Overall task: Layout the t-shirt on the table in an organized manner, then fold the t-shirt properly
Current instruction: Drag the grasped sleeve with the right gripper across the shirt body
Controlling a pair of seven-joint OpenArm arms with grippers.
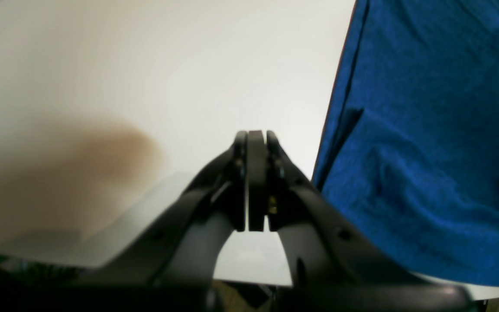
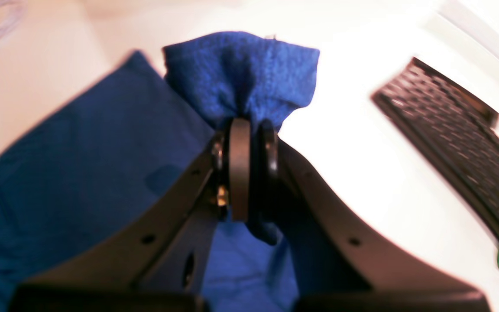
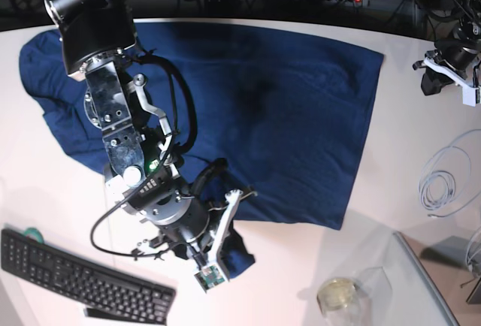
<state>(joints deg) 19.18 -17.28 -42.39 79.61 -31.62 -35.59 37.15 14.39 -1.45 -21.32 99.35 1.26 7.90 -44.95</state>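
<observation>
A: Right hand [image 2: 249, 130] is pinching a bunched bit of the t-shirt [image 3: 248, 101], jaws closed down on the cloth. Looks like a sleeve end or a corner, can't tell which.

B: And the rest is lying spread over the far side of the table [image 3: 391, 191], that gripped part hanging off the near edge toward the keyboard [image 3: 75, 270].

A: Left hand [image 1: 256, 134] is hovering over bare table beside the shirt's edge, jaws fully together, holding nothing.

B: So, my guess, it's laying out. I'd be pulling that piece outward, low and slow, until the fabric is lying flat, not lifting high or the body will drag along.

A: Agreed, and steering clear of the keyboard while dragging.
</observation>
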